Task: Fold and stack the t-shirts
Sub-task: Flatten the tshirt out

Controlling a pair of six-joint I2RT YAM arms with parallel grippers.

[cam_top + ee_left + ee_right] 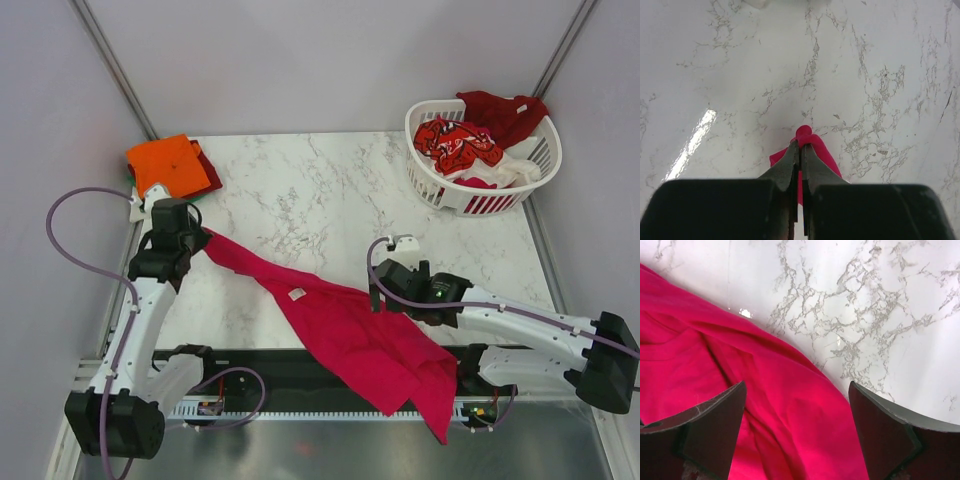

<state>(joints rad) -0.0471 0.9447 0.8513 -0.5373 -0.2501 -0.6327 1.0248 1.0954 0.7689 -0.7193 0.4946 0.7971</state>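
Our left claw (800, 146) was pinched tight on one corner of the magenta-red t-shirt (350, 335), with a small bunch of cloth showing past the fingertips. From there the shirt stretched diagonally across the marble tabletop (320, 190) to the near edge, where its lower end lay over the front rail (260, 405). Our right claw (797, 390) was spread wide over the shirt's edge and gripped nothing, one finger above cloth and the other above bare marble. In the far left corner an orange t-shirt (168, 163) lay folded on a dark red t-shirt (209, 175). The white basket (432, 186) at the far right held a heap of t-shirts (470, 145): dark red, red-patterned and white.
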